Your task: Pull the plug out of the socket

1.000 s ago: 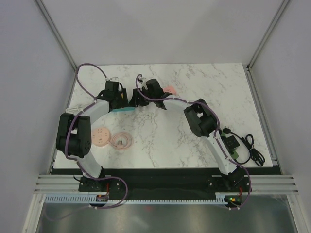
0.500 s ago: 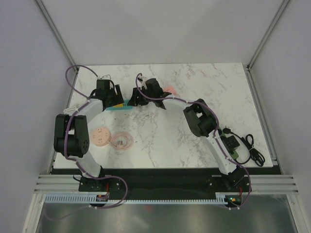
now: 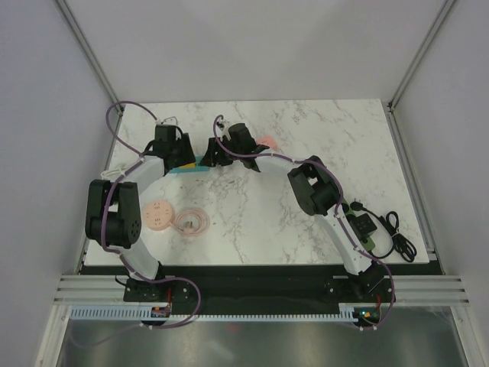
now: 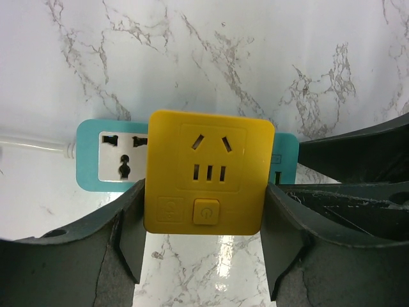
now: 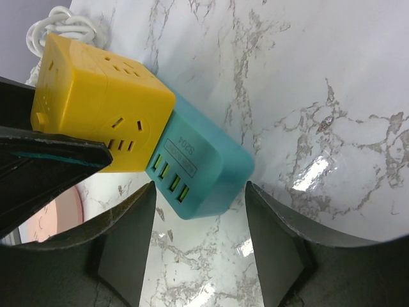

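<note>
Near the worktop's left edge, the left gripper pinched the plug at a slant. The right gripper clamped the socket's end, its length running left-right.

Marble table, white with grey veining, carried a teal power strip lying flat, one end between the jaws of the right gripper. Its white cord ran off to one side of the left gripper jaws. A pink disc, a pink coil and a black adapter lay well apart from both sets of jaws.
</note>
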`<state>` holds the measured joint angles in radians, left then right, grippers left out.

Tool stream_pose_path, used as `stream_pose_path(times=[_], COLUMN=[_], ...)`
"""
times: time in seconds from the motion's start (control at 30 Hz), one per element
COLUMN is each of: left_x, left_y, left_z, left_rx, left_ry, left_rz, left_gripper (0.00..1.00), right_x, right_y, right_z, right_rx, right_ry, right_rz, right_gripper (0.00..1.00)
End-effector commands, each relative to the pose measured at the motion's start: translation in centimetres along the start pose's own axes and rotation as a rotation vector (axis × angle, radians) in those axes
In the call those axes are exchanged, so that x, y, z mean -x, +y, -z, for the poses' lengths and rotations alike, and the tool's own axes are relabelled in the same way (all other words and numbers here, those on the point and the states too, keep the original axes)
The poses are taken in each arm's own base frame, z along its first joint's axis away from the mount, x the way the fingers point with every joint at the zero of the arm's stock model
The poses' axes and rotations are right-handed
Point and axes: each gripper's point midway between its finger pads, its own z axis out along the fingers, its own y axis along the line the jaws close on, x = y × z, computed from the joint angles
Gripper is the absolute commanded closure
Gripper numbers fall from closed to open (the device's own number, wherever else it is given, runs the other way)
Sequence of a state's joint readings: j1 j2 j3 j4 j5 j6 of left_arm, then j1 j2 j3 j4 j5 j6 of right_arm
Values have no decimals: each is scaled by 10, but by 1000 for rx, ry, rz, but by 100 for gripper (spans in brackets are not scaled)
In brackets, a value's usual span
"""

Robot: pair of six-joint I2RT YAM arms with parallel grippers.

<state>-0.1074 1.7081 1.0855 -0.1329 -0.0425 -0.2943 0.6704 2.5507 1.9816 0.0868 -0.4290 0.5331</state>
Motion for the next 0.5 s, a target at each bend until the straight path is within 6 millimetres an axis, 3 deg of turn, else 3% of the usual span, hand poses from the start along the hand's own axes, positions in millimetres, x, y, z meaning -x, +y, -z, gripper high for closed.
stream_pose_path(times=[0.0, 0.3, 0.33, 0.47], left_x=[16, 33, 34, 40], left_y=[-19, -31, -34, -47], left_z=[10, 32, 34, 44], left_rx=[-53, -72, -79, -125], left_ry=[-60, -131, -137, -163], left_rz=[-9, -22, -25, -32], left_gripper=[98, 98, 98, 98], right_x=[14, 2, -6, -15], right_y=[7, -11, -16, -15], right_z=[-3, -10, -13, -18], right_rx=[7, -60, -75, -87], right_ry=[-33, 2, 25, 62], right_rz=[15, -12, -24, -30], right_gripper=[34, 36, 38, 41])
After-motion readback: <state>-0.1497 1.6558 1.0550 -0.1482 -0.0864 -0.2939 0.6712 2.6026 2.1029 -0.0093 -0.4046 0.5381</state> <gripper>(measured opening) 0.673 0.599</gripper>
